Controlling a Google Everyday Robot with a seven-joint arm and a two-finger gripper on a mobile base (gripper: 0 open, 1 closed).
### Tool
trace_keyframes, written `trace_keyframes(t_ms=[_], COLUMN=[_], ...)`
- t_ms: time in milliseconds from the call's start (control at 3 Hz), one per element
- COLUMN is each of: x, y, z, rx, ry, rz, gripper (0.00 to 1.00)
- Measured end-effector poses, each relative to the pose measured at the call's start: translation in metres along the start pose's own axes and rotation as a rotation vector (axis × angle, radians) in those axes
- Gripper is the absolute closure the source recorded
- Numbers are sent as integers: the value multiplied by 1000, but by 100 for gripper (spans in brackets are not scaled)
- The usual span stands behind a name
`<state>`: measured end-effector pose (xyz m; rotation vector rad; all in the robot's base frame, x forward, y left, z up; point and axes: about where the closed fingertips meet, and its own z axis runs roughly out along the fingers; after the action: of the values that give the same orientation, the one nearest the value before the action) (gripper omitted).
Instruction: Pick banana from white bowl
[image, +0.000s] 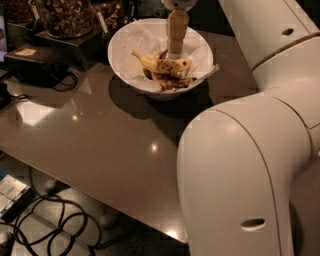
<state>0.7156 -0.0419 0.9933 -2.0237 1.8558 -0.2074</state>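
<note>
The white bowl (125, 55) stands at the far middle of the brown table, lined with crinkled white paper. The banana (162, 64), yellow with brown speckles, lies across the bowl's middle with its stem pointing left. Dark brown peel scraps (172, 80) lie beside and under it. My gripper (176, 50) hangs at a slant over the bowl, its tan tip above the banana's right half.
A glass jar of brown nuts (65, 15) stands at the back left on a dark stand. A black device (35, 62) with cables lies left of the bowl. My white arm (240, 175) fills the right foreground. Cables (50, 220) lie on the floor below the table's near edge.
</note>
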Motion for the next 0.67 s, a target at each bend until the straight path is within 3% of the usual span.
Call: trace_keyframes(t_ms=[667], x=[-3], y=[4], z=[27], rx=[-50], ry=[-5], rz=[-16], gripper=[9])
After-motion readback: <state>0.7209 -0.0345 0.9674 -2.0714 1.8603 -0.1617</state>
